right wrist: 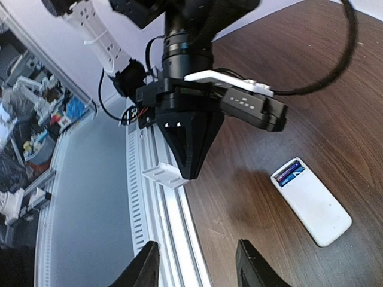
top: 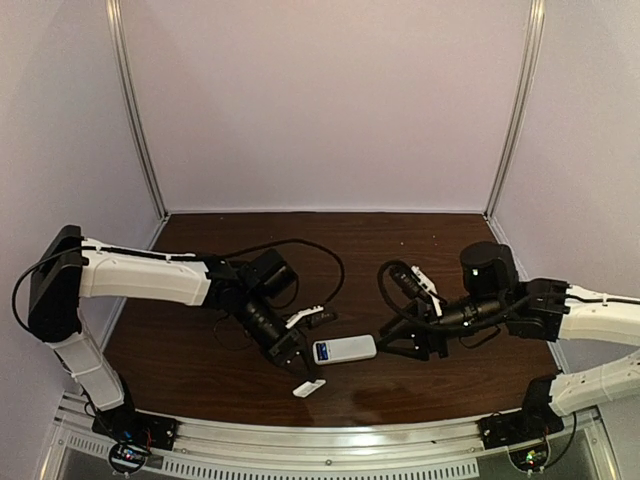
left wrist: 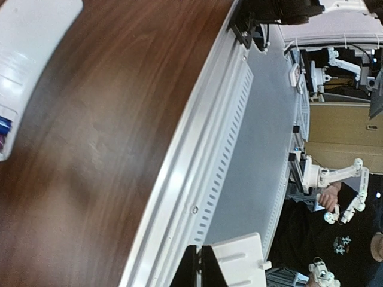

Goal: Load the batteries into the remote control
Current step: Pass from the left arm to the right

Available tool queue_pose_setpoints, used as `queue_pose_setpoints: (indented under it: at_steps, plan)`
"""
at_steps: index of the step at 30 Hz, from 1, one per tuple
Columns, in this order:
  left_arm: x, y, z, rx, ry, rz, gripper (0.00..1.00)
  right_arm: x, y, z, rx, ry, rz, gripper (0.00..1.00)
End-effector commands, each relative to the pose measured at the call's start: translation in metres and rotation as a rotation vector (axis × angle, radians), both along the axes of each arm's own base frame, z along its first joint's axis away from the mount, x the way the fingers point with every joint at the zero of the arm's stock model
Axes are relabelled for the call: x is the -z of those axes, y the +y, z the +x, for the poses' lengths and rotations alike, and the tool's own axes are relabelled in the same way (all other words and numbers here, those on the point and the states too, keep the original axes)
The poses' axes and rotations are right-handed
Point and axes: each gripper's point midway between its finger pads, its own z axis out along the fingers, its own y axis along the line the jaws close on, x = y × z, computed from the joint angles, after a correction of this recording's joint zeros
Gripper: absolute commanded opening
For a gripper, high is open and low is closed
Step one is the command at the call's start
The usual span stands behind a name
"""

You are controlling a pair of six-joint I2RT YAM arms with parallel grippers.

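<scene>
The white remote control [top: 350, 348] lies back up at the table's front middle. Its compartment at the left end is open, and the blue batteries [top: 323, 351] sit inside it. They also show in the right wrist view [right wrist: 290, 172] and at the left wrist view's edge [left wrist: 5, 127]. My left gripper [top: 303, 376] is shut on the small white cover piece [top: 308, 387], held just in front and to the left of the remote, over the table's front edge [left wrist: 242, 263]. My right gripper [top: 395, 345] is open and empty, just right of the remote [right wrist: 314, 206].
A metal rail [top: 330, 430] runs along the table's front edge, right below the held cover. Black cables [top: 320, 250] loop over the table behind both wrists. Purple walls close in the back and sides.
</scene>
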Motion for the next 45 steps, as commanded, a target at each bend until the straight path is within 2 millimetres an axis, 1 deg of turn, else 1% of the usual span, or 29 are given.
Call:
queue_pose_setpoints:
  at_steps: [1,3,7,12,15,17,22,25,31,35,41,45]
  plan:
    - [-0.013,0.011,-0.031,0.058,0.196,-0.04,0.0,-0.013,0.024,-0.019,-0.114,-0.17,-0.104,0.44]
    - [-0.014,0.013,-0.035,0.066,0.233,-0.046,0.0,-0.011,0.036,-0.028,-0.167,-0.22,-0.158,0.43]
    - [-0.013,0.015,-0.034,0.068,0.285,-0.052,0.0,-0.012,0.055,-0.041,-0.26,-0.322,-0.191,0.42]
    - [-0.009,0.013,-0.034,0.082,0.316,-0.048,0.0,0.002,0.077,-0.059,-0.36,-0.42,-0.281,0.41]
    - [-0.01,0.012,-0.034,0.092,0.326,-0.048,0.0,0.013,0.087,-0.063,-0.393,-0.477,-0.337,0.4]
    - [-0.01,0.011,-0.034,0.096,0.329,-0.044,0.0,0.017,0.091,-0.064,-0.404,-0.507,-0.361,0.4]
    - [-0.012,0.009,-0.034,0.104,0.338,-0.048,0.0,0.017,0.103,-0.066,-0.424,-0.566,-0.376,0.39]
    - [-0.009,0.009,-0.034,0.104,0.345,-0.043,0.0,0.022,0.108,-0.068,-0.435,-0.591,-0.39,0.39]
    - [-0.011,0.007,-0.034,0.11,0.352,-0.052,0.0,0.028,0.115,-0.078,-0.466,-0.621,-0.403,0.38]
    - [-0.011,0.006,-0.033,0.112,0.356,-0.056,0.0,0.032,0.119,-0.08,-0.478,-0.629,-0.412,0.36]
    - [-0.01,0.005,-0.033,0.114,0.358,-0.056,0.0,0.039,0.124,-0.074,-0.467,-0.658,-0.435,0.36]
    - [-0.01,0.004,-0.033,0.118,0.364,-0.058,0.0,0.038,0.128,-0.074,-0.471,-0.664,-0.435,0.27]
